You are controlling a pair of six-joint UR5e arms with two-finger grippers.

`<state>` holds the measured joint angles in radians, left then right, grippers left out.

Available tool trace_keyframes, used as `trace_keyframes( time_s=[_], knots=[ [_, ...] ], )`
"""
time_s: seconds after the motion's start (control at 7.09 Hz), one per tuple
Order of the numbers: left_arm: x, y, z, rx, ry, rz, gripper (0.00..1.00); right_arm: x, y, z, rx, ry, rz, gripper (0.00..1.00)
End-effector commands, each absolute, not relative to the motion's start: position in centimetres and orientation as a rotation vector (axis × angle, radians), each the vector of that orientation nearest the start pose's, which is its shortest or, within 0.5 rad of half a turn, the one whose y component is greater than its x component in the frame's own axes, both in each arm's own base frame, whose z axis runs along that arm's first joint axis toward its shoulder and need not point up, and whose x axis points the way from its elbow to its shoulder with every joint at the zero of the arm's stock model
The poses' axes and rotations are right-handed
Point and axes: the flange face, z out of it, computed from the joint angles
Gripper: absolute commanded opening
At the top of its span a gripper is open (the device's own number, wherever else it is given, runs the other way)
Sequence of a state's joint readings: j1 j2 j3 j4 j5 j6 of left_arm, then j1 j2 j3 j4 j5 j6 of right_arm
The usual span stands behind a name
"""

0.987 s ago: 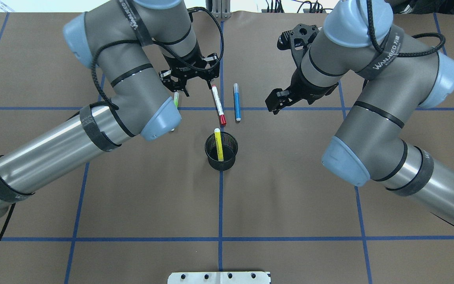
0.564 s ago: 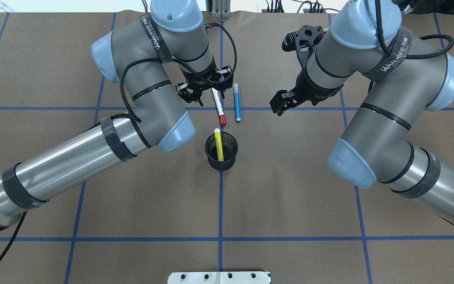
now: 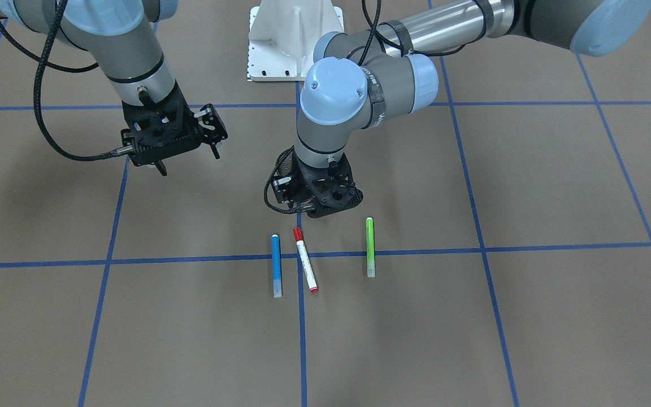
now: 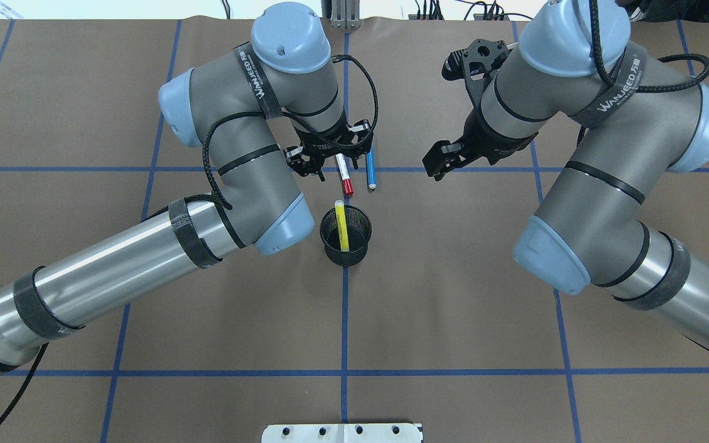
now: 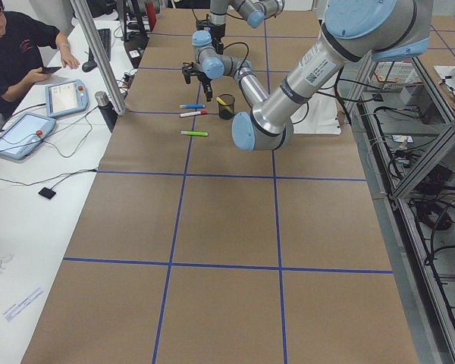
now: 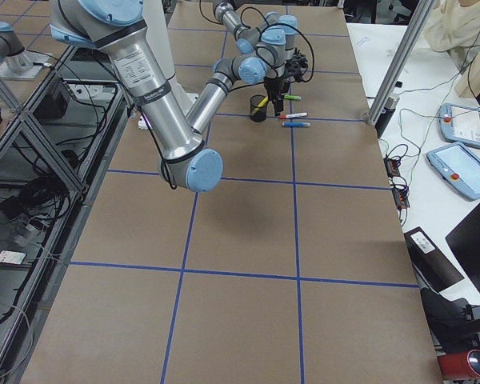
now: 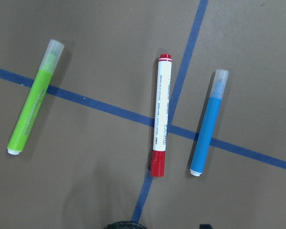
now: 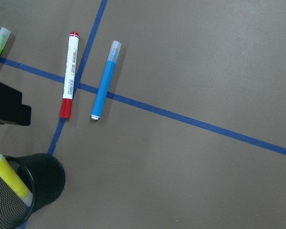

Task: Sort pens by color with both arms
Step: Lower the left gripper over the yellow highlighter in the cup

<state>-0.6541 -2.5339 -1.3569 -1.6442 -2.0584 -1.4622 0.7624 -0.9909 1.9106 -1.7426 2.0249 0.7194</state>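
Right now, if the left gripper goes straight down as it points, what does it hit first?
Most likely the red-capped pen: the left gripper points down over its white end. The blue pen lies close beside it, and height is unclear, so it could meet bare table.

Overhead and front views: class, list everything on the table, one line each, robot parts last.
Table: one, brown with blue tape grid, under everything.
Mesh cup: one, black, table centre.
Yellow pen: one, leaning inside the mesh cup.
Blue pen: one, flat, beyond the cup.
Red-capped pen: one, white body, beside the blue pen.
Green pen: one, flat, apart, on the left arm's side.
Base plate: one, white, robot's edge.
Arms: two, grey-silver, light blue caps: left arm, right arm.
End effectors: two, black: left end effector above the pens, right end effector hovering aside.
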Motion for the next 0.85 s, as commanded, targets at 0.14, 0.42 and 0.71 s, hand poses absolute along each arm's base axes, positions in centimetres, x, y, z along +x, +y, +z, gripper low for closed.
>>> trace_keyframes(
  time_s=[0.14,0.42,0.71],
  knots=[
    [56.1,-52.4,12.2,-0.148,0.892,-0.305,0.65,-37.8,-48.2,20.5,0.228,-0.82,-0.255,0.99],
    [56.1,-51.7,11.9,-0.155,0.882,-0.3,0.6,-37.7,-48.3,20.5,0.228,-0.82,-0.254,0.99],
    [56.3,-51.5,12.7,-0.16,0.872,-0.301,0.57,-37.7,-48.3,20.5,0.228,-0.82,-0.254,0.99]
  ],
)
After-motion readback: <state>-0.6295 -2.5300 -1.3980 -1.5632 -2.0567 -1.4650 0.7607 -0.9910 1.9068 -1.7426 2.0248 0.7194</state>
